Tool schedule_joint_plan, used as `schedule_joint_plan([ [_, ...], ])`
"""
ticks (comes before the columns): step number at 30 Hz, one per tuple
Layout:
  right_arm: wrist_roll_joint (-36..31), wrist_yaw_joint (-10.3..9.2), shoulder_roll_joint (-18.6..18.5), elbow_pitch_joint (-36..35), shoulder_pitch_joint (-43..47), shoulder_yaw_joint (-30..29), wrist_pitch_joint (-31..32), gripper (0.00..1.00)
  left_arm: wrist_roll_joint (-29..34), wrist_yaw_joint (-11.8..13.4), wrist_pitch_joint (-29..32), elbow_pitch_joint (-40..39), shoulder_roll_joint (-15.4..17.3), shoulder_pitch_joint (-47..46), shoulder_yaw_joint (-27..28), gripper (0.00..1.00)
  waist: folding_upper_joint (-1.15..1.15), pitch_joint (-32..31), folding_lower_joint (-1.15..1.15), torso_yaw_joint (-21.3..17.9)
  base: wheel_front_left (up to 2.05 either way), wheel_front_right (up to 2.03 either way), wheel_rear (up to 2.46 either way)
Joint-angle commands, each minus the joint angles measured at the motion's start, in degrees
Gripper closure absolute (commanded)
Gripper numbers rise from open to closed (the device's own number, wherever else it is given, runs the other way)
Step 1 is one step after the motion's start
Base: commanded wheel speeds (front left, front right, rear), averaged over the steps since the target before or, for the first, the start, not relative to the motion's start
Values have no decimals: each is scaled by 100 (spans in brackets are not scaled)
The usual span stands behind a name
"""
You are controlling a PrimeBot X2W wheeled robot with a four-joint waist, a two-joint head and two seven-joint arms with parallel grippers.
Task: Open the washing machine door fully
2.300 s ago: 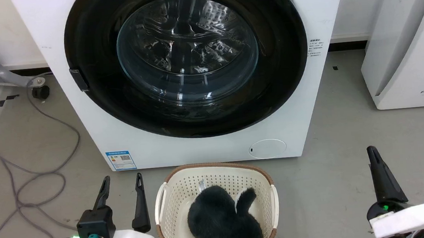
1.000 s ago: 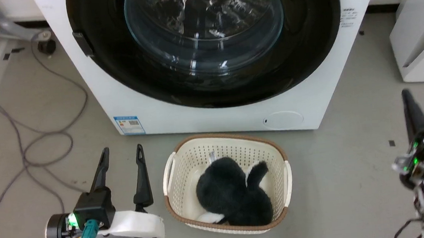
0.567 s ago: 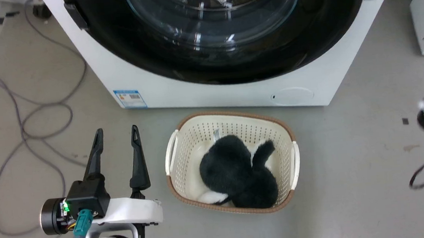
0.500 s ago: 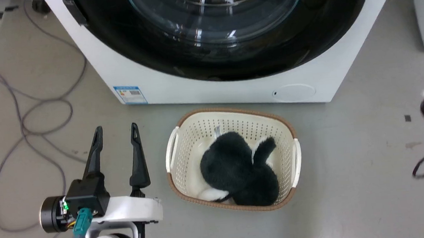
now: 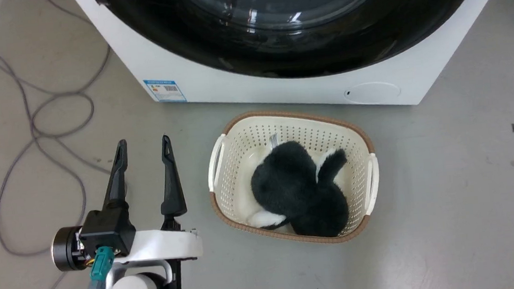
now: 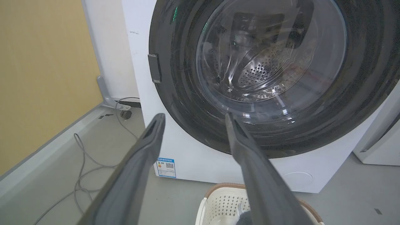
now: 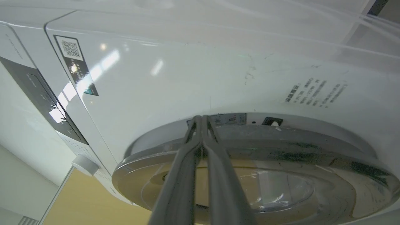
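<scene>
Your right gripper (image 7: 201, 120), fingers together, is the nearer, the rim of the washing machine door (image 7: 281, 165) just beyond its tips; your left gripper (image 5: 143, 143), fingers apart, sits well back.

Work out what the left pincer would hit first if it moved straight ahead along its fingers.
Most likely the washing machine door, low on its black ring beside the glass. The left pincer has a free way to it, though depth is unclear.
</scene>
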Motion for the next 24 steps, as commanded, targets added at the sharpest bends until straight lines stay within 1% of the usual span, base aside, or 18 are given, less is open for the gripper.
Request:
schedule_joint_plan([
  [1, 137, 6, -107, 261, -362, 159, 135, 100, -45, 43, -73, -10, 7, -166, -27, 0, 0, 85, -1, 54, 0, 0, 0],
  [5, 106, 6, -215, 713, -789, 415, 187, 100, -85, 83, -119, -17, 7, -212, -75, 0, 0, 196, -1, 106, 0, 0, 0],
  [9, -9, 6, -203, 970, -1025, 529, 205, 100, -110, 81, -119, -5, 7, -232, -91, 0, 0, 262, -1, 132, 0, 0, 0],
  [12, -94, 6, -195, 1046, -1098, 646, 307, 100, -121, 77, -119, 0, 7, -253, -104, 0, 0, 295, -1, 156, 0, 0, 0],
  [16, -150, 6, -184, 1044, -1060, 852, 736, 100, -132, 86, -119, 23, 7, -275, -97, 0, 0, 293, -1, 191, 0, 0, 0],
  [19, -191, 6, -233, 1039, -960, 914, 851, 100, -133, 96, -119, 40, 7, -267, -79, 0, 0, 247, -1, 198, 0, 0, 0],
  [24, -198, 6, -190, 963, -827, 1030, 1109, 100, -102, 104, -119, 35, 7, -212, -34, 0, 0, 177, -1, 137, 0, 0, 0],
])
